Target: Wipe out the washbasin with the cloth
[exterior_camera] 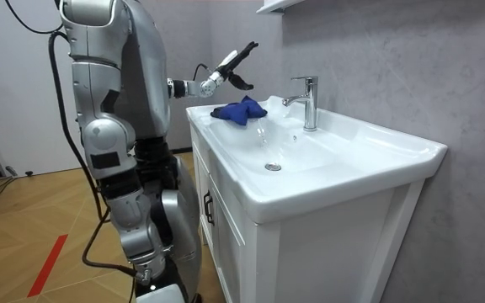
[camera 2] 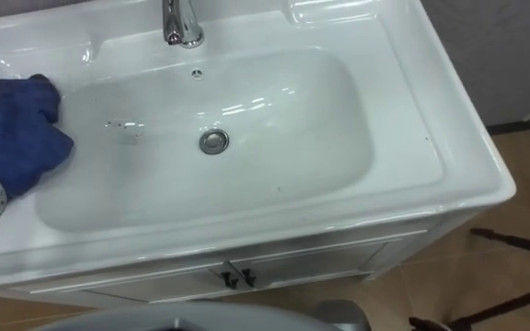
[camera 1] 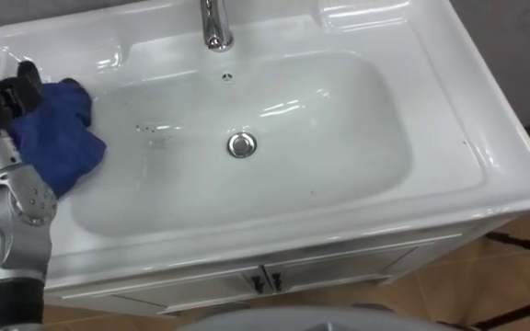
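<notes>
Currently: cloth lies loose on the rim, basin wipe not clearly finished

Left robot hand is released. Its fingers are straight and, in the room view, it is raised above the blue cloth and clear of it. The cloth sits bunched on the left rim of the white basin, with its lower edge hanging into the bowl. The robot stands at the front of the vanity cabinet, facing the chrome faucet.

Progress, as a judgement:
- Most of the bowl looks glossy and clean, as does the ledge around the faucet.
- A few faint specks show between the cloth and the drain.
- Nothing shows whether the bowl has been wiped at all.

What seems left: grasp the cloth, pass it over the specks, then sweep the bowl floor and its right and front walls.
</notes>
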